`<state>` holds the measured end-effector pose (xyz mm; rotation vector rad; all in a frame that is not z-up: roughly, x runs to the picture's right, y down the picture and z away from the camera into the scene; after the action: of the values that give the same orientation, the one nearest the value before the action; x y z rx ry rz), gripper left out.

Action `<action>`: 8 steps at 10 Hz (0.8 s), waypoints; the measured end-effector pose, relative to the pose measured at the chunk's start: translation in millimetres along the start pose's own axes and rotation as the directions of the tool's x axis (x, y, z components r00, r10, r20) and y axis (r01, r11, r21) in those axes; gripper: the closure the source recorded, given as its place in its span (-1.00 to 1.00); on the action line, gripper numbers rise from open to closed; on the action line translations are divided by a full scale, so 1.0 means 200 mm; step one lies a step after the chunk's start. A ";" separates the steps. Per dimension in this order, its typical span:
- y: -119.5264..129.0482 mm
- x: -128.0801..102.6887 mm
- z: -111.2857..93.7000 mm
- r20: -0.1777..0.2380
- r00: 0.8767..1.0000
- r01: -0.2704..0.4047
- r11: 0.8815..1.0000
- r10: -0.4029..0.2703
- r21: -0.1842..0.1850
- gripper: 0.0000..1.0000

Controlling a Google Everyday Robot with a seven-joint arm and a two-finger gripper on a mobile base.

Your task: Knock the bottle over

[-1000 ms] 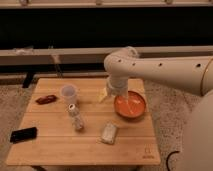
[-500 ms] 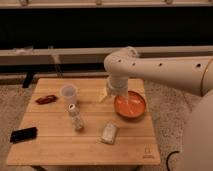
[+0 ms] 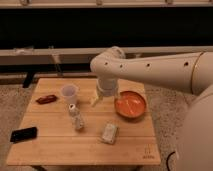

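The bottle (image 3: 76, 118) stands upright left of the table's middle, slim and clear with a white cap and a pale label. Just behind it stands a translucent white cup (image 3: 69, 93). My gripper (image 3: 101, 98) hangs down from the white arm over the table's middle, to the right of the bottle and cup and a little farther back, apart from both. A pale tip shows at its lower left end.
An orange bowl (image 3: 130, 104) sits right of the gripper. A flat pale packet (image 3: 109, 133) lies near the front. A dark red object (image 3: 46, 99) and a black phone-like slab (image 3: 23, 134) lie at the left on the wooden table (image 3: 60, 150).
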<state>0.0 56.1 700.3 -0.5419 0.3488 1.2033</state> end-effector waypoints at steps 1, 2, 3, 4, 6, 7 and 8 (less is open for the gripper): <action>0.02 0.01 0.00 -0.001 1.000 0.010 1.000 -0.010 0.008 -0.60; 0.05 0.02 -0.01 0.000 1.000 0.018 1.000 -0.018 0.009 -0.60; 0.09 0.01 -0.01 0.002 1.000 0.027 1.000 -0.027 0.006 -0.60; 0.13 0.00 -0.01 0.007 0.999 0.035 0.999 -0.035 0.005 -0.60; 0.13 -0.02 -0.01 0.011 0.999 0.049 0.999 -0.049 0.010 -0.60; 0.14 -0.02 0.00 0.009 0.999 0.053 0.998 -0.053 0.018 -0.60; 0.20 0.00 0.00 0.007 0.998 0.059 0.998 -0.059 0.017 -0.60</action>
<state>-37.3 66.3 692.5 -0.5296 0.3344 1.1441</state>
